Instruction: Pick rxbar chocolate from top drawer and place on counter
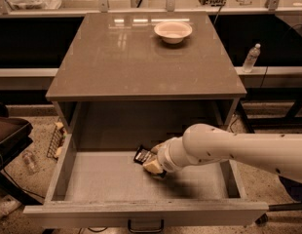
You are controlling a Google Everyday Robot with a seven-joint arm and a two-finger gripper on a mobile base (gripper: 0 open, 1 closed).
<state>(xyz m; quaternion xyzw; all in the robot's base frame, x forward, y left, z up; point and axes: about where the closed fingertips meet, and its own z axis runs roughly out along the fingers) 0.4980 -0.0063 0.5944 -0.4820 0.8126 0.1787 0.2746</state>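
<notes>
The rxbar chocolate (141,155), a small flat bar in a black wrapper with pale lettering, is held tilted in my gripper just above the floor of the open top drawer (107,179), near its middle. My gripper (151,165) is down inside the drawer at the bar's right end, gripping that end. The white arm reaches in from the right and hides the rest of the bar. The counter (126,57) is the glossy grey-brown tabletop above the drawer.
A small white bowl (173,31) stands near the counter's back edge, slightly right of centre. The drawer's dark handle (145,225) is on its front. A plastic bottle (251,57) stands to the right, and a dark chair (7,135) and a wire item (56,140) are on the left.
</notes>
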